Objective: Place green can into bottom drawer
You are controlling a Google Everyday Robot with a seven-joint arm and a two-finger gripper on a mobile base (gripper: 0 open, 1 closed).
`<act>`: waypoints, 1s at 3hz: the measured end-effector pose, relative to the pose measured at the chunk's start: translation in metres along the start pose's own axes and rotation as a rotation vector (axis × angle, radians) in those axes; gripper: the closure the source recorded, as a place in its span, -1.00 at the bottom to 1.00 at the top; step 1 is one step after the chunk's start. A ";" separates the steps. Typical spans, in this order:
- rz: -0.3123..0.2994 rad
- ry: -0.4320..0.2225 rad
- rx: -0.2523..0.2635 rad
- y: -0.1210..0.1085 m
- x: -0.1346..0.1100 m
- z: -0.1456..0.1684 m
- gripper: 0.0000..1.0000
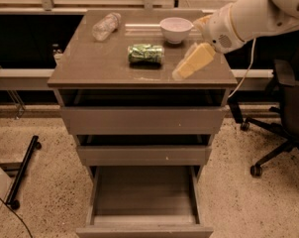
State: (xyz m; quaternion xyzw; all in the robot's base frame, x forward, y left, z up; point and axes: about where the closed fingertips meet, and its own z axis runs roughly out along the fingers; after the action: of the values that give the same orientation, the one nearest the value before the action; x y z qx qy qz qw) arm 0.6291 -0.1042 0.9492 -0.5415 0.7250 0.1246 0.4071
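The green can lies on its side in the middle of the cabinet top, dented, with pale markings. My gripper hangs over the right part of the top, pale yellow fingers pointing down-left, a short way right of the can and not touching it. It holds nothing. The bottom drawer is pulled out and open below, its inside bare.
A clear plastic bottle lies at the back left of the top. A white bowl stands at the back right, just behind my gripper. Two shallower drawers sit above, slightly open. An office chair stands at the right.
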 end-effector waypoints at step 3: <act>0.094 -0.123 -0.107 -0.060 -0.024 0.119 -1.00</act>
State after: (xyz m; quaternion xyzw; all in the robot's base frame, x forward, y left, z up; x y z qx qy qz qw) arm 0.7382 -0.0366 0.9059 -0.5192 0.7154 0.2152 0.4150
